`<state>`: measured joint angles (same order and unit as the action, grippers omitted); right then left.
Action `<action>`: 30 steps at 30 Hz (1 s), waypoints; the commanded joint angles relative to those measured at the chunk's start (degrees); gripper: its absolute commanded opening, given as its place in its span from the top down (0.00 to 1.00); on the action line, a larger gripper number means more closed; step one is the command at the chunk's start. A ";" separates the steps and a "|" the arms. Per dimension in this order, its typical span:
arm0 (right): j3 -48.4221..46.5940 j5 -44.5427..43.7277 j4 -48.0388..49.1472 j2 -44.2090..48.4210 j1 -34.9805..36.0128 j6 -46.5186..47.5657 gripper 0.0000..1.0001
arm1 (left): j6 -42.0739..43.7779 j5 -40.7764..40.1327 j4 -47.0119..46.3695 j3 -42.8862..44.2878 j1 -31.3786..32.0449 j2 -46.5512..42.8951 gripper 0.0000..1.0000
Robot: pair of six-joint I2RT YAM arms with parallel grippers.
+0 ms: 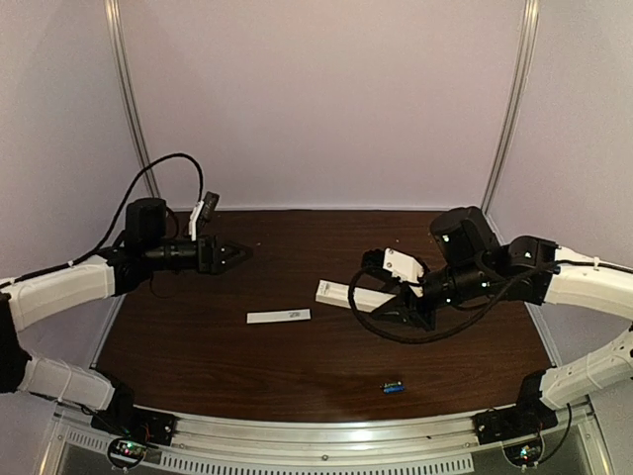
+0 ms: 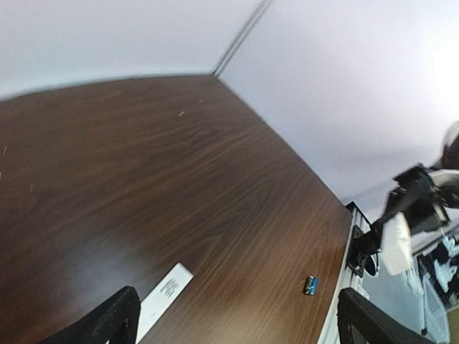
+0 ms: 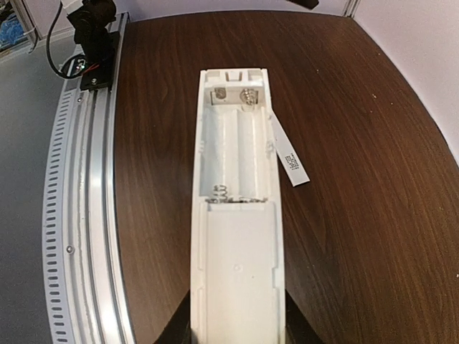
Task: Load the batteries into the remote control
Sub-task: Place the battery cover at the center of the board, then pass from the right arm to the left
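**Item 1. Batteries (image 1: 393,387).** Two are showing. They are lying on their sides on the bench (image 1: 198,366), near the front edge and well apart from both tools. Risk: being small cylinders, they are likely to roll at a glancing touch and could go over onto the rail.

**Item 2. Cover (image 1: 278,317).** It is lying flat at mid-bench, between the left tool and the batteries. Risk: an arm reaching low for the batteries could sweep it aside.

**Item 3. Remote (image 3: 237,215).** The right tool (image 3: 235,331) is gripping it by one end, its fingers clamping the two long sides. The recess (image 3: 233,154) is facing up and standing empty, with the springs (image 3: 222,191) showing. Whether the free end is resting on the bench cannot be told. Risk: with only one end held, pressing a cell in against a spring could tilt or slip it, and a reversed cell would not seat.

**Item 4. Left tool (image 1: 237,253).** It is hanging wide open and holding nothing at the far left. Risk: a long reach is leaving room for a misaligned pinch.
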<state>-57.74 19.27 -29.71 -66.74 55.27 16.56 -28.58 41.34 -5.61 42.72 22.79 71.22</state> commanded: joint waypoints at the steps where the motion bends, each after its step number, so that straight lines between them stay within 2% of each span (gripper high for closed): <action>1: -3.49 6.14 -3.55 -0.76 0.65 -0.62 1.00 | 17.77 3.18 7.08 0.07 5.95 -9.74 0.03; 6: -6.60 9.75 -5.18 -2.66 1.98 -0.96 1.00 | 30.66 3.31 7.63 -2.19 14.78 -18.44 0.05; 12: -9.50 9.71 -6.70 -5.04 4.83 -0.06 1.00 | 37.81 4.59 8.16 -0.32 19.18 -18.55 0.10; 20: -13.23 8.24 -8.12 -7.92 6.73 1.29 1.00 | 40.89 -1.30 10.76 5.59 29.34 -11.45 0.18; 30: -15.07 5.23 -9.03 -9.56 8.69 3.21 1.00 | 41.54 -5.04 11.69 9.31 34.51 -3.62 0.37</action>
<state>-70.28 26.72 -37.89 -76.01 63.22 18.44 11.86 38.41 4.95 49.80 56.01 64.99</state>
